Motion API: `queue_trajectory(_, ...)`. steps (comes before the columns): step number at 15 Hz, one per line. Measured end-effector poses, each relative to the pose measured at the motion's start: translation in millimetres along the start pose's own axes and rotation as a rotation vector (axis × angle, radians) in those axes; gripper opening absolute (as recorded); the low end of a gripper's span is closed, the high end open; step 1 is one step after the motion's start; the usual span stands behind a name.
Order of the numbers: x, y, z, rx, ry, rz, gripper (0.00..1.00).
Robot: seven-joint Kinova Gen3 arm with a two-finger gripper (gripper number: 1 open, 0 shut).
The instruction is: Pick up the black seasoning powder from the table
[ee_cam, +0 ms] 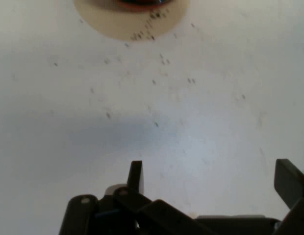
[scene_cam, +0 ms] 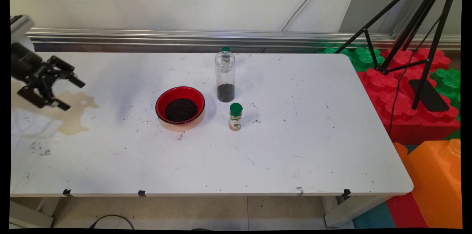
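Note:
My gripper hangs open over the table's far left, pointing toward the middle, with nothing between its fingers. A red bowl holding dark grains sits near the table's middle, well to the right of the gripper. Behind the bowl's right side stands a tall clear jar with dark grains at its bottom and no lid. A small spice bottle with a green cap stands upright to the right of the bowl. In the hand view the gripper is over bare table, and only the bowl's rim shows at the top edge.
A brownish shadow falls on the table below the gripper. Dark crumbs lie scattered around the bowl. A black tripod stands off the table's right end on red and green foam blocks. An orange block sits at the lower right.

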Motion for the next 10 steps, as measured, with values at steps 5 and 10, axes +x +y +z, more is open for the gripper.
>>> queue_trajectory(5, 40.8, -18.4, 9.6, 0.03, 0.031, -0.041, 1.0)
queue_trajectory(10, 72.1, -32.2, 22.8, 0.053, 0.049, -0.061, 1.0)
